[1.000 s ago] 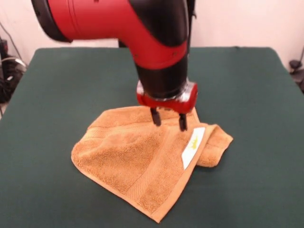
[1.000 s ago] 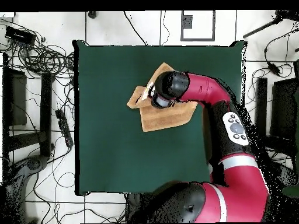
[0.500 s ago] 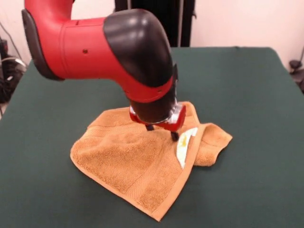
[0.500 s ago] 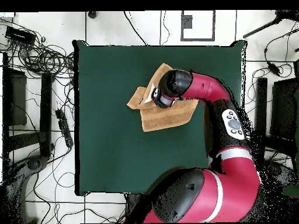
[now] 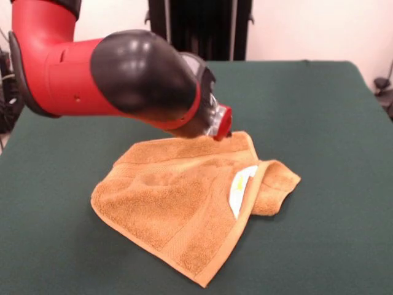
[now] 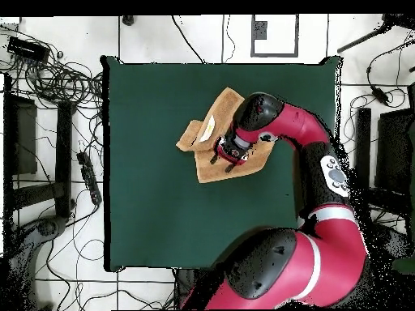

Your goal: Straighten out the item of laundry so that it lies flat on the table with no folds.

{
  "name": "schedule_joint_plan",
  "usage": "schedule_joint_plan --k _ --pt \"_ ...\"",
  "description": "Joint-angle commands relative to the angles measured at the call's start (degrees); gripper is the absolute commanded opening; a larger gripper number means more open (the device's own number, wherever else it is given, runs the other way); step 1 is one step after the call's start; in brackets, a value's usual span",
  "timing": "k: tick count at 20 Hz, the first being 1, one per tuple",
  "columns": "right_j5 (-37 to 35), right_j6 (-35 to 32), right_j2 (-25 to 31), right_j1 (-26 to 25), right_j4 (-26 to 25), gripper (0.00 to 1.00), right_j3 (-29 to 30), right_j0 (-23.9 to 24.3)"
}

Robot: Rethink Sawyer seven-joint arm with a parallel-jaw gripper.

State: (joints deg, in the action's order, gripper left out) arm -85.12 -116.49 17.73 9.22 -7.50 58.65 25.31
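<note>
Green table seen, towel crumpled at centre frame, white tag showing. Front view: gripper visible at arm's tip, fingers mostly hidden. Overhead: gripper over towel, fingers apparently spread, nothing gripped.

A: Type of place?

B: Robotics lab or test room. Evidence, overhead view: a red and black robot arm mounted beside a green felt-topped surface; pale tiled floor with dark joint lines.

A: Further items?

B: Tangled black cables loose on the floor at one side; a power strip among them; black equipment frames along the edge; a stand at one corner. Front view: plain white wall and a dark upright rack behind the surface.

A: Domestic furnishings?

B: Cannot tell of any; everything listed reads as apparatus.
</note>
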Motion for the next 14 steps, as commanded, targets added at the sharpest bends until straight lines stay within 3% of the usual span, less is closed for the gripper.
schedule_joint_plan --k 1,3,7,11,14 --pt "-4.1 2.3 1.0 0.2 0.2 1.00 3.2 0.7" --pt "0.2 3.4 0.1 0.0 -2.1 1.00 3.7 1.1" --pt "17.4 6.5 -1.4 1.2 -10.4 1.00 2.4 0.5" --pt "32.4 -0.3 -0.4 6.2 -10.4 1.00 7.6 1.9" --pt "36.2 -2.3 -0.1 8.9 -10.0 1.00 9.0 1.5"
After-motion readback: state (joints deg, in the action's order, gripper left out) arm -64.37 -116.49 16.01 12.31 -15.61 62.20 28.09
